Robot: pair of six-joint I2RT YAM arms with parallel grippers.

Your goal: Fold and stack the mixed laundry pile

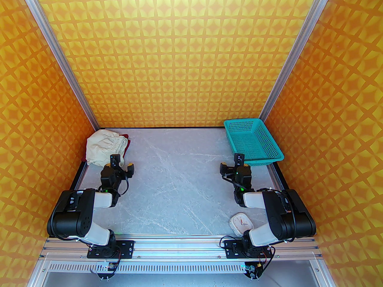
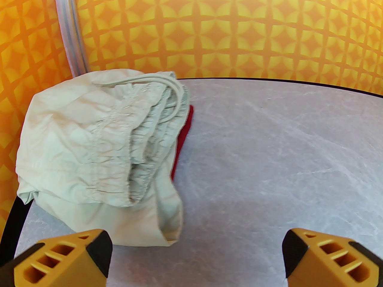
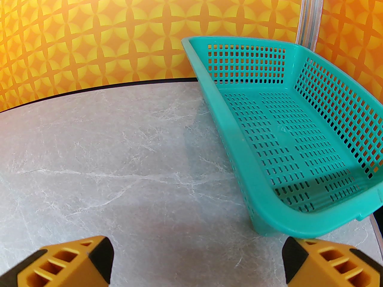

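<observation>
The cream-beige shorts (image 1: 103, 147) lie folded in the far left corner of the table, on top of the dark red shirt (image 1: 127, 143), of which just an edge peeks out on the right. In the left wrist view the shorts (image 2: 92, 148) show their gathered waistband and drawstring, and the shirt (image 2: 183, 136) is a thin red strip beneath. My left gripper (image 1: 122, 163) hovers just in front of the pile, open (image 2: 196, 257) with nothing between its fingers. My right gripper (image 1: 232, 163) stands open (image 3: 197, 260) and empty near the basket.
A teal mesh basket (image 1: 278, 154) sits empty at the far right, its near rim (image 3: 269, 217) close to my right gripper. A small white clock (image 1: 240, 222) lies by the right arm's base. Patterned walls close in the table on three sides.
</observation>
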